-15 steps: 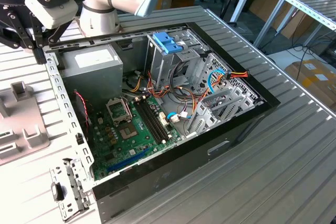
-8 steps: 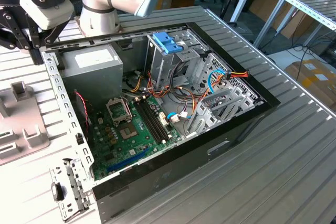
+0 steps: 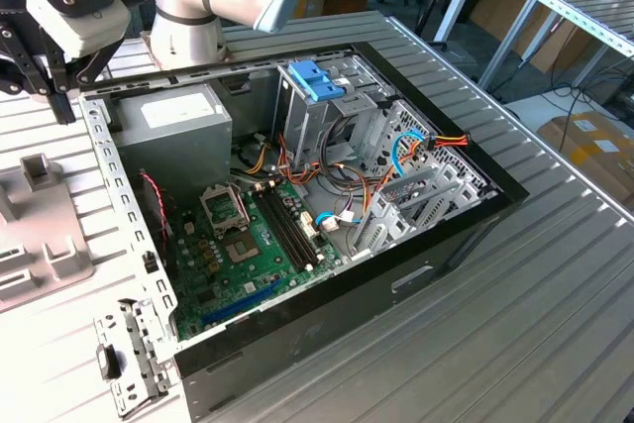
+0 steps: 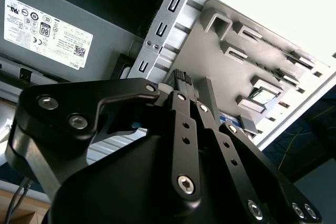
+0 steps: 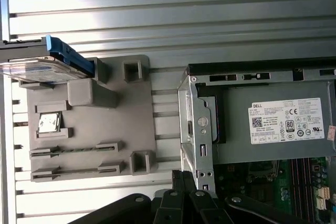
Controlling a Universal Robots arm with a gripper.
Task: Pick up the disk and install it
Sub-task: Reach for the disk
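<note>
**One disk (image 5: 37, 66) on the holder plate (image 5: 89, 129), gripper (image 5: 184, 176) closed and empty**

The silver disk with blue trim sits at a corner of the grey holder plate, which rests on the slatted bench (image 5: 210, 19) beside the open computer case (image 3: 297, 344). The gripper hangs over the case's edge next to the grey power supply (image 5: 236, 150), its fingers (image 4: 180, 83) pressed together with nothing between them, well apart from the disk.

The exterior view looks down at a slant over the whole open computer case (image 3: 297, 344). Both wrist views face downward — the first from high up, the second close behind the gripper (image 4: 193, 81) — and share the power supply (image 5: 273, 129) and grey fixture plate (image 5: 139, 124).
</note>
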